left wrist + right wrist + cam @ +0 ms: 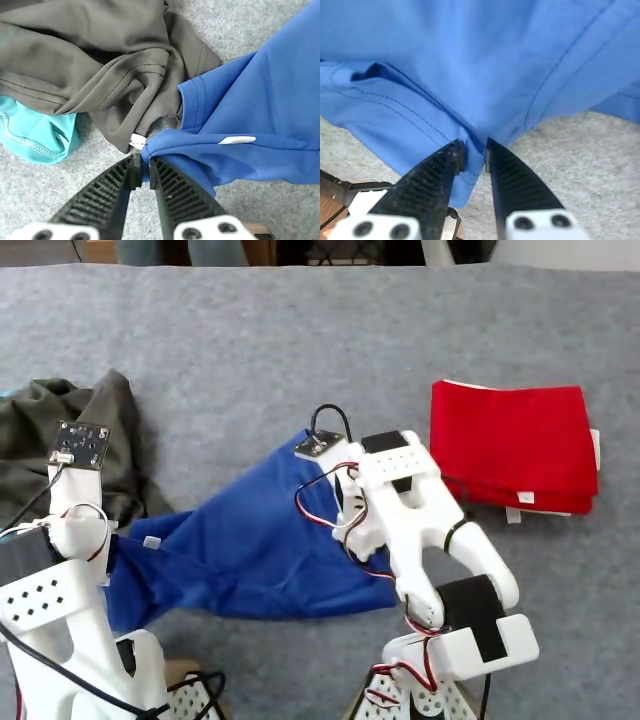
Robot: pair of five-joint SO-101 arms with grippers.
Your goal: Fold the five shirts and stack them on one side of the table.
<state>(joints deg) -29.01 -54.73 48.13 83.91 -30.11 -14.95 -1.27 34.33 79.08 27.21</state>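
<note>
Grey, felt-like table cover fills the high view. Past its far edge, along the top of the frame, a strip of room is cut off too short to make out.

At the left edge lies a crumpled olive shirt of smooth, stitched knit, partly out of frame. In the left wrist view a teal shirt peeps from under it, mostly hidden.

The left gripper has its ribbed black fingers pinched on a bunched corner of the blue shirt, just beside the olive hem. A white tag sits on the blue fabric nearby. The blue shirt spreads in a rough wedge across the middle of the table, and its upper right corner is covered by the white right arm.

The right gripper is part open about a fold of that blue shirt at its hem.

At the right, well apart, a red stack lies folded square. How many shirts it holds cannot be told.
</note>
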